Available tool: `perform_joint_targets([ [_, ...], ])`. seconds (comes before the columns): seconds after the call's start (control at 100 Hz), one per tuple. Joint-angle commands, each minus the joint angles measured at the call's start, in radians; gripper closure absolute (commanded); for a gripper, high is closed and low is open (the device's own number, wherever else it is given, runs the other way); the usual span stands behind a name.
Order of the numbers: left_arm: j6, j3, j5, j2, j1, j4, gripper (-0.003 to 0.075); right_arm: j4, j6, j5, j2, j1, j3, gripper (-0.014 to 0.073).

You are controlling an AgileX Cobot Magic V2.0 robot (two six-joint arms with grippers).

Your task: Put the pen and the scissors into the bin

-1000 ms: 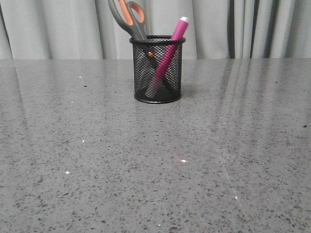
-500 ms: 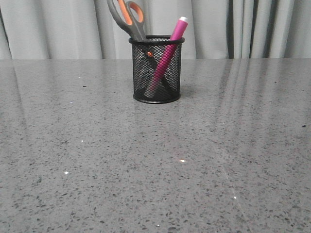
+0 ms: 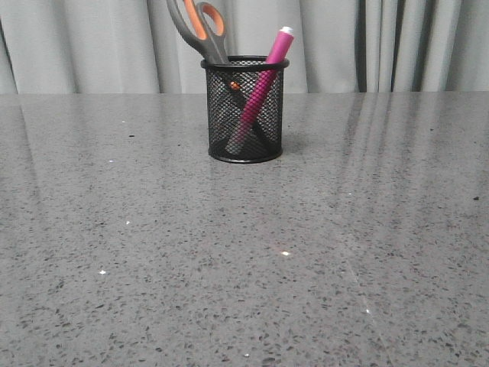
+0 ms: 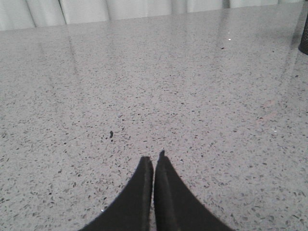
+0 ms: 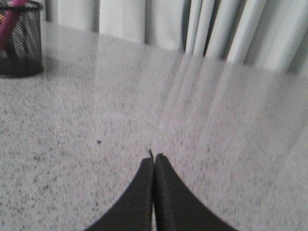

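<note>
Two grippers, left gripper (image 4: 154, 161) and right gripper (image 5: 154, 159), both pressed together, holding nothing | bin (image 3: 244, 108) well ahead of my right gripper, pen (image 3: 263, 80) and scissors (image 3: 200, 27) inside | risk: a careless sweep tips the light bin.

The left hand (image 4: 153, 161) and right hand (image 5: 154, 158) both have their fingers pressed together, holding nothing.

Lighting: soft, even. My table (image 3: 153, 252) shows pale curtain (image 3: 92, 46) reflections and sparkle glints. Right wrist view blurred; front and left wrist views sharp. Shadows faint.
</note>
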Motion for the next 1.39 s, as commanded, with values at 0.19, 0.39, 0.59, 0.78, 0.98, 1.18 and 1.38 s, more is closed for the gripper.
perform_joint_targets([
  [0.19, -0.005, 0.024, -0.08, -0.027, 0.004, -0.011, 0.0741, 0.027, 0.004, 0.099, -0.015, -0.012, 0.017, 0.0641],
  [0.39, -0.005, 0.024, -0.08, -0.027, 0.004, -0.011, 0.0741, 0.022, 0.004, 0.095, -0.015, -0.013, 0.017, 0.0641],
  [0.59, -0.005, 0.024, -0.08, -0.027, 0.004, -0.011, 0.0741, 0.022, 0.004, 0.093, -0.015, -0.013, 0.017, 0.0641],
  [0.78, -0.005, 0.024, -0.08, -0.027, 0.004, -0.011, 0.0741, 0.022, 0.004, 0.093, -0.015, -0.013, 0.017, 0.0641],
  [0.98, -0.005, 0.024, -0.08, -0.027, 0.004, -0.011, 0.0741, 0.022, 0.004, 0.093, -0.015, -0.013, 0.017, 0.0641],
  [1.18, -0.005, 0.024, -0.08, -0.027, 0.004, -0.011, 0.0741, 0.022, 0.004, 0.093, -0.015, -0.013, 0.017, 0.0641],
  [1.38, -0.005, 0.024, -0.08, -0.027, 0.004, -0.011, 0.0741, 0.022, 0.004, 0.094, -0.015, -0.013, 0.017, 0.0641],
])
